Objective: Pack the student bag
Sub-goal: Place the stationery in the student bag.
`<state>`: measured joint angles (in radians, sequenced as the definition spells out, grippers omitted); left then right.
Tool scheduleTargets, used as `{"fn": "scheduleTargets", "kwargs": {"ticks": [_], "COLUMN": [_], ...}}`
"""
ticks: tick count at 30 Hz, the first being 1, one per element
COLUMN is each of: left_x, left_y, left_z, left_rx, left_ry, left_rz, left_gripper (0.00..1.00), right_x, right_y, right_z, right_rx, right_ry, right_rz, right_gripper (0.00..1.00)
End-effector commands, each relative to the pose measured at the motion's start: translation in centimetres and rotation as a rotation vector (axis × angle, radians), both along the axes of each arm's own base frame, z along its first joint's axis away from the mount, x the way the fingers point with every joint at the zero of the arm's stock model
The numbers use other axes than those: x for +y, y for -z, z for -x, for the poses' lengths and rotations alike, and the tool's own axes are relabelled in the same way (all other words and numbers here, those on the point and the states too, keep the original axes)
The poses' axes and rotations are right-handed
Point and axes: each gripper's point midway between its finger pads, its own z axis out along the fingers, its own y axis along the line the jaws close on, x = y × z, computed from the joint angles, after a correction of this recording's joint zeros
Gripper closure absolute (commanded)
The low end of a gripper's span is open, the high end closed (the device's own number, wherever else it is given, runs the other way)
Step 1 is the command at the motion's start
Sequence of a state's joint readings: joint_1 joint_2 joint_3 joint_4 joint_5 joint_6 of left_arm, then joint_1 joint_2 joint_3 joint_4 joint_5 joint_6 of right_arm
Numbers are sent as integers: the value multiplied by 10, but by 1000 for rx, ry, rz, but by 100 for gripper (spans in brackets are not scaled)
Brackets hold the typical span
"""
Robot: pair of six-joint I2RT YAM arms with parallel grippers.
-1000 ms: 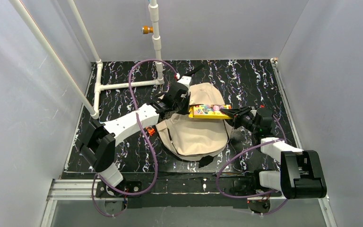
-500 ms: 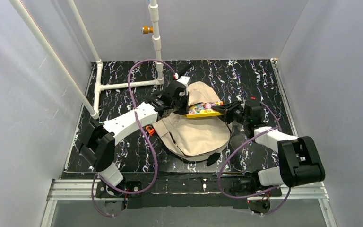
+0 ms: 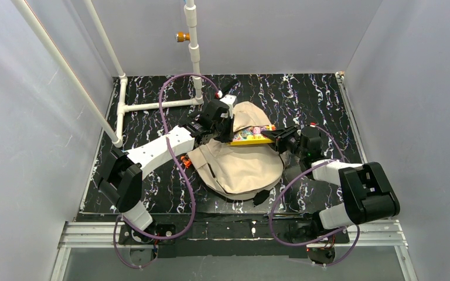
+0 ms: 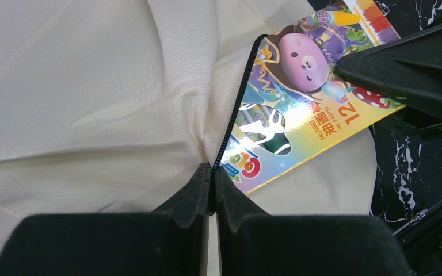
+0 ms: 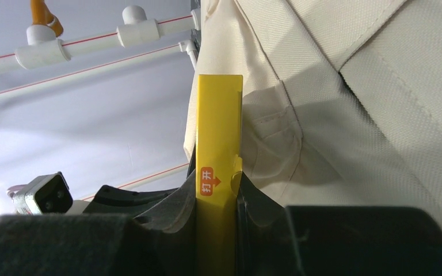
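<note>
The beige student bag (image 3: 240, 167) lies flat in the middle of the black marbled table. My left gripper (image 3: 227, 132) is shut on the black zip edge (image 4: 239, 98) of the bag's opening and holds the fabric (image 4: 92, 86) up. My right gripper (image 3: 276, 136) is shut on a yellow crayon box (image 3: 252, 136) with a colourful cartoon front (image 4: 299, 92). The box's left end sits at the bag's opening, partly under the lifted zip edge. In the right wrist view the box's yellow side (image 5: 218, 144) stands between my fingers, against the bag's fabric (image 5: 351, 115).
White pipes (image 3: 152, 105) run across the table's back left and up a post (image 3: 193, 52). Grey walls close in the left, back and right sides. A black strap end (image 3: 261, 196) of the bag lies near the front edge.
My right gripper has carried the crayon box leftward and toward the back, into the bag's opening. My left gripper has kept holding the zip edge up. The bag has shifted a little.
</note>
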<state>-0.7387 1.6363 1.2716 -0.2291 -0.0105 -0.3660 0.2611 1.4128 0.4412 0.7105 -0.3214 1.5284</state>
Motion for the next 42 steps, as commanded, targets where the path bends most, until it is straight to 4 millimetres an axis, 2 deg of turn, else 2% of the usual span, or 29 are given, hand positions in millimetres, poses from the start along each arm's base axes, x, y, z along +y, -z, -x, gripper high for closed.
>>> {"fn": "scheduleTargets", "kwargs": {"ticks": [1,5,10,12,13,15,18,21,24,27,31,34,38,39,42], "left_x": [-26,-22,-25,-25,-25,-26,-30,-33,-34,-32,-20,-10,-3,-3,-7], "left_y": [-51,-48,-47,-48,-48,-50,-49,-43,-40,-35,-19,-6,3,3,5], "left_z": [17,16,15,14,10,8,5,5,5,3,1,-1,-13,-17,-30], "left_rx": [-51,-56,-47,-51,-59,-67,-69,-53,-43,-45,-18,2,-20,-31,-78], "left_ry": [109,109,120,126,124,132,148,158,151,146,109,72,19,12,15], "left_rz": [148,122,122,121,105,99,93,91,93,72,-2,-63,-119,-124,-186], "left_gripper": [100,100,100,100,100,100,100,100,100,100,100,100,86,80,72], "right_x": [-13,-32,-27,-13,29,54,80,93,95,95,99,94,95,94,95], "right_y": [-34,-37,-38,-34,-38,-46,-44,-50,-45,-24,-7,3,7,8,10], "right_z": [-30,-32,-34,-33,-19,-3,16,22,27,31,43,39,39,38,39], "right_rx": [-114,-127,-125,-127,-199,-264,-295,-325,-295,-218,-135,-135,-137,-136,-134], "right_ry": [99,151,113,47,-162,-321,-484,-526,-542,-583,-624,-618,-619,-617,-617], "right_rz": [-71,-76,-59,-34,-16,-41,-60,-90,-100,-67,-70,-15,-9,-7,-6], "right_gripper": [95,95,95,95,95,95,94,94,93,92,91,88,88,88,88]}}
